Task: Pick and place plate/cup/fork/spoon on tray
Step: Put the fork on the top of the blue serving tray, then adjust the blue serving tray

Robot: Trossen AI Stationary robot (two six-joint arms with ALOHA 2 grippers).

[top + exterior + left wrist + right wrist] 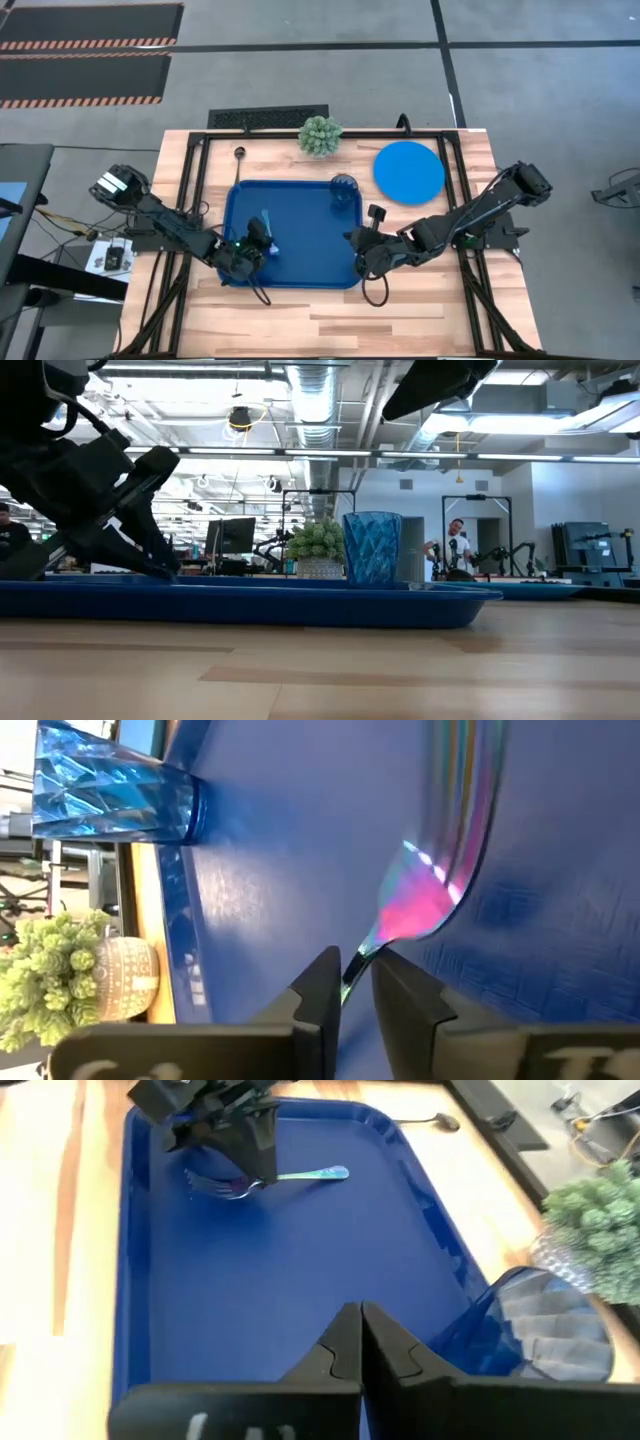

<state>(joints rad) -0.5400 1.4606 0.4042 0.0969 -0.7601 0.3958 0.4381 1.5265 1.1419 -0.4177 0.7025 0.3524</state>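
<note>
The left gripper (262,243) sits low in the frame's lower middle, over the tray (300,272), its fingers a narrow slit apart around the neck of the fork (268,1178). From the right wrist view the fork lies flat on the tray floor, tines toward one long rim, handle pointing to the other. So this looks like the release of the fork: the grip is only just loosening, and whether the pads still touch the metal cannot be told. Next, the fingers need to part wider and the arm must lift straight off without dragging the fork.

The right gripper (358,243) waits at the tray's lower right corner, pinched closed and empty.

Farther up, the cup (344,187) stands upright in the tray's upper right corner, faceted and translucent like cut glass. Outside the tray, the plate (409,171) lies smooth and flat on the pale wood table (330,320) at upper right, and the spoon (240,157), thin and dark, rests at upper left; both still to be fetched. A small spiky potted plant (319,136) sits at the far edge.
</note>
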